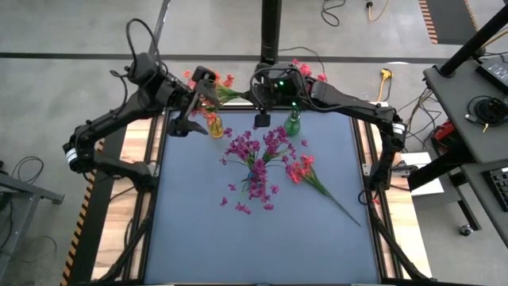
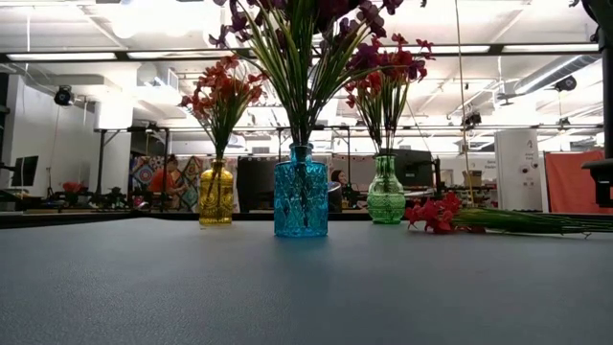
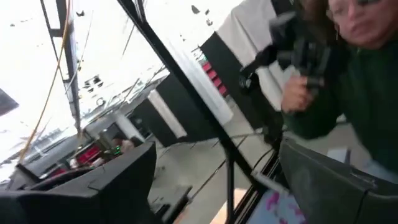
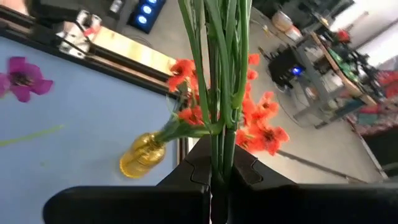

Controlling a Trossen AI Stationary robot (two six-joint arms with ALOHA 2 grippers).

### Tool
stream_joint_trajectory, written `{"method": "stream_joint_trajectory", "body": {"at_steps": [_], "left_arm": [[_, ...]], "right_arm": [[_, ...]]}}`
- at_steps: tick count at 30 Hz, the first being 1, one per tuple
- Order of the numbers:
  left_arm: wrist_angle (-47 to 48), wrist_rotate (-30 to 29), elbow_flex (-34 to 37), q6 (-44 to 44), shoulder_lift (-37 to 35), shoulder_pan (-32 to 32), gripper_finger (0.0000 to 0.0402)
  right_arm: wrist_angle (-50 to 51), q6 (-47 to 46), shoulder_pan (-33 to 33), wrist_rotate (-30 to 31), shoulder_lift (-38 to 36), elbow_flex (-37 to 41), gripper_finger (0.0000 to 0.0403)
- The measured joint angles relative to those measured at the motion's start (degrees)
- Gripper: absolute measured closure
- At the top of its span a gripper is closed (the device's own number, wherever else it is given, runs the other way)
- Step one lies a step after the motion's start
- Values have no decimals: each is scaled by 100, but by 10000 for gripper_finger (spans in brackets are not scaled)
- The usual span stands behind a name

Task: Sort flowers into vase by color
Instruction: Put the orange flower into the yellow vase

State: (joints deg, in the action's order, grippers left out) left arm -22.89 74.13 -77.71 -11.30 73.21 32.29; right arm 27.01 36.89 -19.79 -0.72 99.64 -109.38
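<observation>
Three glass vases stand on the blue mat. The yellow vase (image 1: 214, 125) (image 2: 216, 195) holds orange flowers (image 2: 222, 91). The blue vase (image 2: 301, 192) holds purple flowers (image 1: 255, 155). The green vase (image 1: 292, 123) (image 2: 386, 192) holds red-pink flowers (image 2: 383, 67). One red-pink sprig (image 1: 309, 175) (image 2: 442, 213) lies flat on the mat right of the vases. My right gripper (image 1: 262, 119) (image 4: 219, 186) hovers at the far edge between the yellow and green vases, shut on a bunch of green stems (image 4: 221, 93). My left gripper (image 1: 190, 119) is beside the yellow vase, open and touching nothing. My right gripper pinches several green stems (image 4: 219, 163) between its two fingers (image 4: 245, 171). The fingers lie across the stems and point toward the table's left side, at the yellow vase (image 4: 140, 155). The stems run on past the fingers; their blossoms and lower ends lie outside the wrist view.
Loose purple blossoms (image 1: 252, 199) lie scattered on the mat near the blue vase. The near half of the mat (image 1: 254, 246) is bare. A person in a dark green top (image 3: 367, 99) stands at the table's near side. Desks and cables surround the table.
</observation>
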Motion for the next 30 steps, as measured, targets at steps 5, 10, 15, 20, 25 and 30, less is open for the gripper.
{"method": "stream_joint_trajectory", "body": {"at_steps": [5, 10, 15, 20, 25, 30], "left_arm": [[-931, -733, -29, 914, 133, -140, 80], [-1564, -1234, -29, 1691, 173, -133, 80], [-1720, -2070, -27, 2396, 171, -133, 80], [-1754, -2938, -72, 2556, 164, -3, 80], [-1814, -4207, -176, 3047, 167, 73, 80], [-1797, -4409, -249, 3159, 210, 189, 80]], "right_arm": [[75, 161, 1, -633, 98, 0, 394], [36, 172, 4, -592, 236, -7, 394], [-44, 172, -38, -576, 262, -7, 394], [72, 190, -35, -713, 266, -13, 394], [208, 184, -35, -716, 266, -4, 394], [245, 264, -35, -749, 303, 17, 394]]}}
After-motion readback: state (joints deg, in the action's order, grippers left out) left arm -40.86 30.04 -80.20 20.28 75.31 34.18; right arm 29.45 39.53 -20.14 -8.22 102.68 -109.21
